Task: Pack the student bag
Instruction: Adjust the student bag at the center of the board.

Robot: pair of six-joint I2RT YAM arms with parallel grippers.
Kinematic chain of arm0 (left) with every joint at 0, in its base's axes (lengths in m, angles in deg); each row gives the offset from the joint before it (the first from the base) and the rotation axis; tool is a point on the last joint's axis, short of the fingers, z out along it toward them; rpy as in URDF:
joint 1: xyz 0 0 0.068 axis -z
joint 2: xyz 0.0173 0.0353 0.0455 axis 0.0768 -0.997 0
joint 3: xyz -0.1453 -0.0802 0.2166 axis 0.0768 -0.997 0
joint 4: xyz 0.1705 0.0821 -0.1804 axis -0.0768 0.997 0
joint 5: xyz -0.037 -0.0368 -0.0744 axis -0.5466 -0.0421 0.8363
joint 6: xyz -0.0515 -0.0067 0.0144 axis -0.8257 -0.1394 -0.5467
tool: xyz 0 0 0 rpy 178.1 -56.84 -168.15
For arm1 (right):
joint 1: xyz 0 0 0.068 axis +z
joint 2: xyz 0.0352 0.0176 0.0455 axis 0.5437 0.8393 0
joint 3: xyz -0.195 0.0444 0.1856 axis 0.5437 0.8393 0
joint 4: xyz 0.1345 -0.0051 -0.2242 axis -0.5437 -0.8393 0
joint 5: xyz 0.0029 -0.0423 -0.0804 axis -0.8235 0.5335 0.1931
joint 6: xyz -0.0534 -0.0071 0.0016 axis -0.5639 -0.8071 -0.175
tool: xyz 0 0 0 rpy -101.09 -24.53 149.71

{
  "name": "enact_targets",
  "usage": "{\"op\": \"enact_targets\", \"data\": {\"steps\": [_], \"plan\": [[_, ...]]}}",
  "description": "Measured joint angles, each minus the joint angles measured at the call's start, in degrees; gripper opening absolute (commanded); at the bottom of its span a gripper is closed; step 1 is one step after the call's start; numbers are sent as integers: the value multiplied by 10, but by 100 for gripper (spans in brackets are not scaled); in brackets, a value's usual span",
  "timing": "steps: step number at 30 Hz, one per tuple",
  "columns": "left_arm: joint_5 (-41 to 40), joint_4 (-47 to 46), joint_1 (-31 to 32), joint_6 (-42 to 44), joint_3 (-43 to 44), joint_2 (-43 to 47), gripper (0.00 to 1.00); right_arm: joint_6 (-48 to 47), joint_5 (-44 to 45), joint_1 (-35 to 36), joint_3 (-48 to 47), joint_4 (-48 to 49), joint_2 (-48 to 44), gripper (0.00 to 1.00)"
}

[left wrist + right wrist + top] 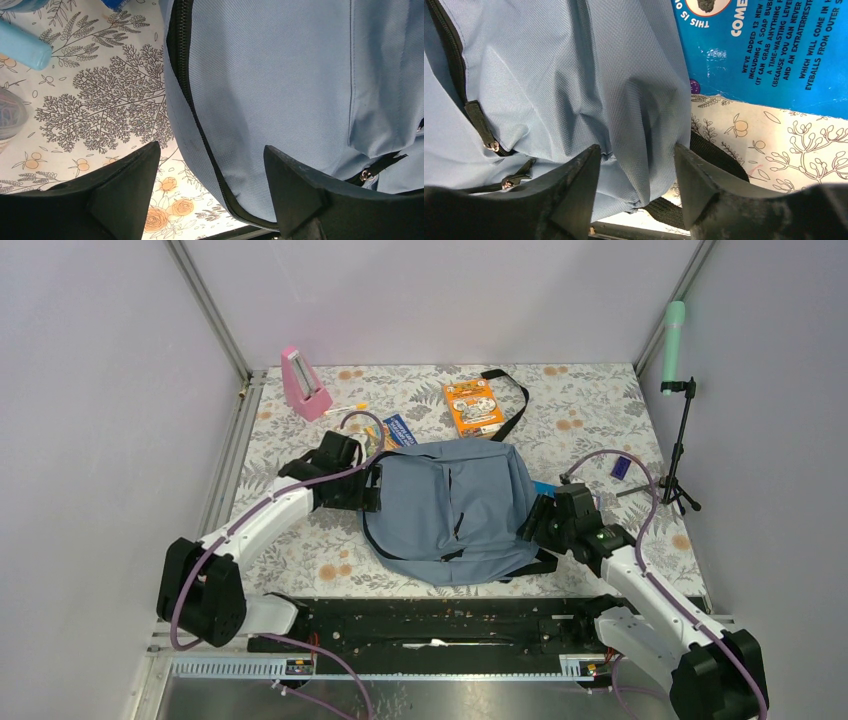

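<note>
Plainly, left pincer (211,146) and right pincer (636,146) gape astride opposite edges of the student bag (450,502).

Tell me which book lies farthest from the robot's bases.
The orange book, beyond the student bag; the two blue ones lie against the bag's sides.

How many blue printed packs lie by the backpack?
2. One blue printed pack at the grey-blue fabric backpack's far-left corner; the other half under its right edge. More may hide beneath.

floral table (590,410) bears student bag (450,505), orange book (473,406).
</note>
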Motion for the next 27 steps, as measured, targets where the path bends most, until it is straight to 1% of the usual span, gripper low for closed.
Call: {"op": "enact_targets", "data": {"steps": [1, 4, 6, 7, 9, 10, 12, 16, 21, 24, 27], "plan": [[0, 0, 0, 0, 0, -4, 71, -2, 1, 1, 0, 2, 1, 51], [6, -1, 0, -2, 0, -18, 48, -7, 4, 3, 0, 8, 5, 29], [13, -2, 0, -2, 0, -29, 32, -11, 4, 4, 0, 18, 8, 16], [16, -3, 0, 0, -1, -33, 25, -14, 4, 5, 0, 21, 10, 11], [18, -4, 0, 1, -2, -36, 13, -20, 6, 6, 0, 22, 12, 2], [18, -4, -1, 0, -2, -36, 9, -24, 6, 6, -2, 22, 14, 0], [21, -8, -1, 0, -6, -33, 0, -32, 11, 6, -8, 19, 18, 0], [35, -23, 2, 0, -27, 2, 0, -58, 21, 6, -45, 2, 26, 0], [46, -62, 25, 10, -46, 112, 0, -102, 38, 7, -117, -9, 36, 0], [59, -103, 34, 19, -47, 171, 0, -130, 60, 7, -164, -9, 49, 0], [73, -139, 38, 23, -46, 189, 0, -153, 82, 7, -210, -9, 73, 0]]}}
